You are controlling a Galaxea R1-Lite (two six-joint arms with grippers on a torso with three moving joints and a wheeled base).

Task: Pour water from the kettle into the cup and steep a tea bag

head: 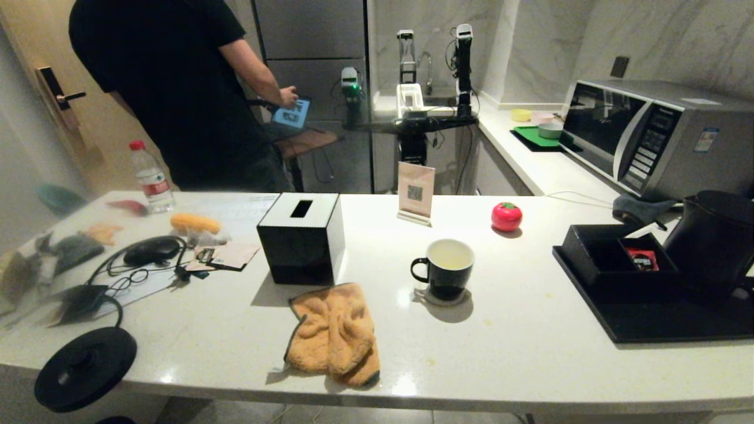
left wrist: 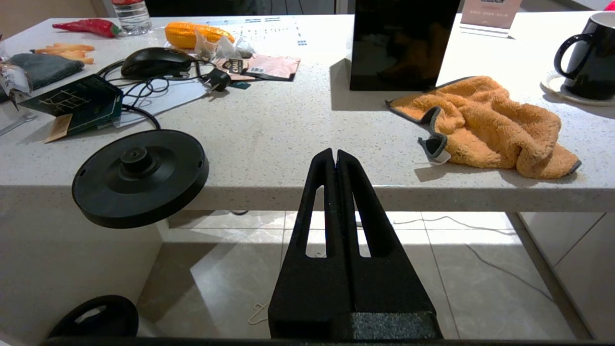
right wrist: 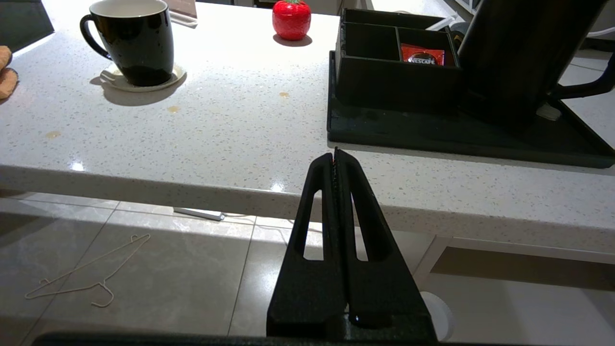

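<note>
The black cup (head: 449, 268) with a white inside stands on a coaster at mid-counter, also in the right wrist view (right wrist: 134, 41) and the left wrist view (left wrist: 588, 57). I cannot tell whether it holds water. The matte black kettle (head: 713, 241) sits on a black tray (head: 648, 321) at the far right, handle outward (right wrist: 519, 53). Small pale pouches, likely the tea bag (left wrist: 210, 46), lie beside a yellow corn cob. My left gripper (left wrist: 335, 153) and right gripper (right wrist: 335, 153) are both shut on nothing, just in front of the counter's front edge and out of the head view.
A black tissue box (head: 301, 238) and a crumpled orange cloth (head: 334, 333) lie left of the cup. The kettle's base disc (head: 85, 368) overhangs the front-left edge. A compartment box holds a red sachet (head: 642, 259). A person (head: 177, 88) stands behind the counter.
</note>
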